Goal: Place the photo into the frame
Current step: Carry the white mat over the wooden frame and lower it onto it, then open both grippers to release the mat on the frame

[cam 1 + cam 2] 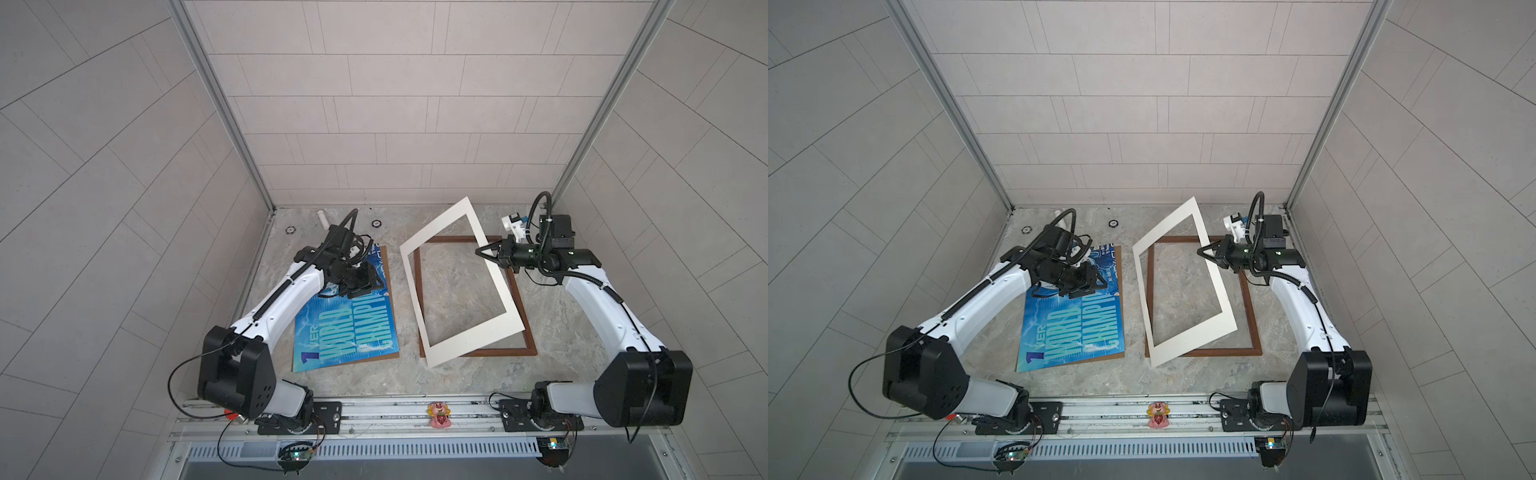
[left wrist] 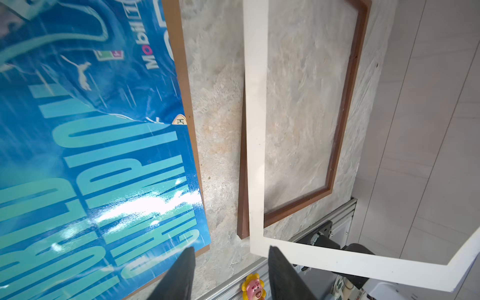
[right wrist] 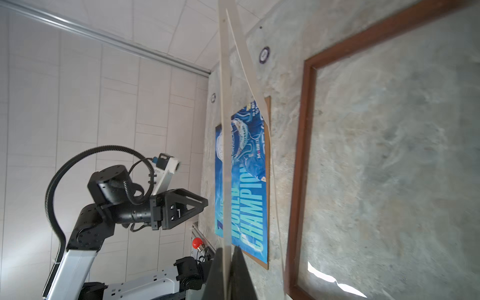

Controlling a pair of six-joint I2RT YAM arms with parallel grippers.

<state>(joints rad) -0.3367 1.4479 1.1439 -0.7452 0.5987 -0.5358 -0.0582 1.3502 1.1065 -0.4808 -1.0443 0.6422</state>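
Observation:
The photo [image 1: 345,328] [image 1: 1075,328] [image 2: 91,155] [image 3: 249,202], a blue poster with pale teal letters, lies flat on the left on a brown backing board [image 2: 187,104]. My left gripper [image 1: 374,284] [image 1: 1096,284] [image 2: 231,270] hovers over the photo's far half, open and holding nothing. The thin dark brown frame [image 1: 490,352] [image 1: 1225,352] [image 2: 348,91] [image 3: 301,155] lies flat on the right. A cream-white mat [image 1: 478,336] [image 1: 1196,336] [image 2: 255,130] [image 3: 225,130] is tilted above the frame. Its near corner is low and its far right side is raised by my right gripper [image 1: 484,251] [image 1: 1204,251] [image 3: 228,262], which is shut on that edge.
A pink toy figure [image 1: 439,413] [image 2: 253,288] sits on the front rail between the arm bases. A red bulb [image 1: 230,413] [image 3: 197,242] is by the left base. Two small round discs [image 1: 291,229] [image 1: 377,223] and a white tube [image 1: 323,218] lie by the back wall.

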